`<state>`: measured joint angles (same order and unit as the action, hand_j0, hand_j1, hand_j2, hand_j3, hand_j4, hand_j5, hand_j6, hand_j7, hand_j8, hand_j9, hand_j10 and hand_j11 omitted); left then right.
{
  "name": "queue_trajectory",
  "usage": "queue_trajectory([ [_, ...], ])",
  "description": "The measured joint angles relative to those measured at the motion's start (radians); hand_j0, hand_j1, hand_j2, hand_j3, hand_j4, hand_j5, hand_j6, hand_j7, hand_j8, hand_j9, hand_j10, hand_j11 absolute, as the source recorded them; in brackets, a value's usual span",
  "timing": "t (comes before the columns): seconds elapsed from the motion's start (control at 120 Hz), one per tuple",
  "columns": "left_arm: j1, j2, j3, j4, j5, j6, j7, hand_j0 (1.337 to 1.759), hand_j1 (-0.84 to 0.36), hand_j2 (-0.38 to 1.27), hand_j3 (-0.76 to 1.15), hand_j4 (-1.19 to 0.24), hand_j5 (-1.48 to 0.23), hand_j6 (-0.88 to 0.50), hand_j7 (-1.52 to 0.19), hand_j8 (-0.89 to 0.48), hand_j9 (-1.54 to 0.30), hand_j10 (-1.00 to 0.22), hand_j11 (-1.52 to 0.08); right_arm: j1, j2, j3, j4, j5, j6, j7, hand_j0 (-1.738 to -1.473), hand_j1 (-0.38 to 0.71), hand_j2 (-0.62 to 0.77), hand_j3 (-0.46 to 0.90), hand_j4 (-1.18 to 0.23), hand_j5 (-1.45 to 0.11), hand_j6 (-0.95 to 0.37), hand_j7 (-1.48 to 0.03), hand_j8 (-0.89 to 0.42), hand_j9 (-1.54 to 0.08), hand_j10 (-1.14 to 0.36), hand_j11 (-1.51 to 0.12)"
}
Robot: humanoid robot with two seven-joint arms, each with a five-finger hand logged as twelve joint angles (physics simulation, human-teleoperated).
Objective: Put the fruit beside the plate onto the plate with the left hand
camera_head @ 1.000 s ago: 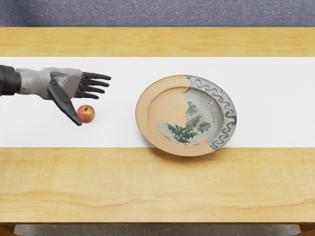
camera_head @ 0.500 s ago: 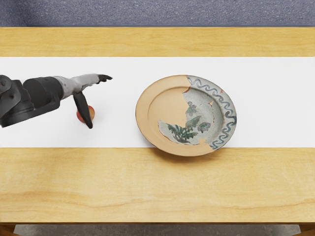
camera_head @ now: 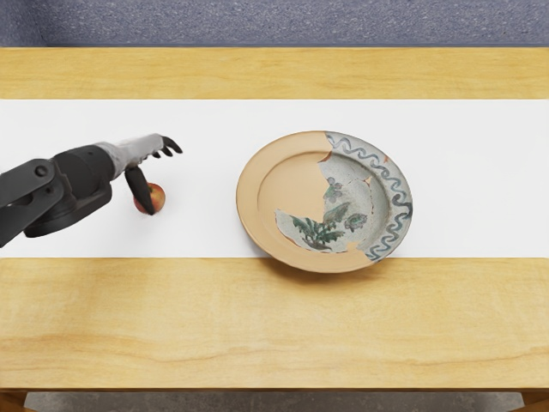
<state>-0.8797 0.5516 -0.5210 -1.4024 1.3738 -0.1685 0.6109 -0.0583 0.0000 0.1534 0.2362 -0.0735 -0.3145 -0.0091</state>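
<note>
A small red apple (camera_head: 157, 198) lies on the white runner, to the left of the plate (camera_head: 250, 190). That plate is tan with a blue wave border and green plant pattern, and nothing lies on it. My left hand (camera_head: 159, 178) hangs right over the apple. Its dark thumb (camera_head: 141, 191) crosses the apple's left side and hides part of it. The other fingers (camera_head: 166, 146) are slightly bent just behind the fruit and do not close on it. The apple still rests on the runner. No right arm shows.
The white runner (camera_head: 480, 172) crosses the wooden table (camera_head: 274, 326) from left to right. About a hand's width of bare runner separates the apple from the plate's left rim.
My left forearm has swung down and forward, turning the hand over the apple. The fingers have pulled back left and bent a little, and the thumb now covers part of the fruit. The apple has stayed put.
</note>
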Motion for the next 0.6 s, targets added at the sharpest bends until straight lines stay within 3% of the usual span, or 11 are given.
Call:
queue_trajectory([
  [0.192, 0.005, -0.019, 0.042, 0.024, 0.064, 0.097, 0.000, 1.658, 0.02, 0.06, 0.00, -0.28, -0.35, -0.28, -0.35, -0.28, -0.35, -0.28, -0.35, 0.000, 0.000, 0.000, 0.000, 0.000, 0.000, 0.000, -1.658, -0.35, 0.00, 0.00, 0.00, 0.00, 0.00, 0.00, 0.00, 0.00, 0.00, 0.00],
  [0.467, -0.002, -0.042, 0.141, 0.100, 0.078, 0.132, 0.000, 1.658, 0.01, 0.06, 0.00, -0.29, -0.37, -0.29, -0.37, -0.29, -0.37, -0.29, -0.37, 0.000, 0.000, 0.000, 0.000, 0.000, 0.000, 0.000, -1.658, -0.35, 0.00, 0.00, 0.00, 0.00, 0.00, 0.00, 0.00, 0.00, 0.00, 0.00],
  [0.6, -0.001, -0.044, 0.151, 0.111, 0.079, 0.138, 0.000, 1.658, -0.06, 0.08, 0.00, -0.35, -0.45, -0.35, -0.45, -0.35, -0.45, -0.35, -0.45, 0.000, 0.000, 0.000, 0.000, 0.000, 0.000, 0.000, -1.658, -0.35, 0.00, 0.00, 0.00, 0.00, 0.00, 0.00, 0.00, 0.00, 0.00, 0.00],
])
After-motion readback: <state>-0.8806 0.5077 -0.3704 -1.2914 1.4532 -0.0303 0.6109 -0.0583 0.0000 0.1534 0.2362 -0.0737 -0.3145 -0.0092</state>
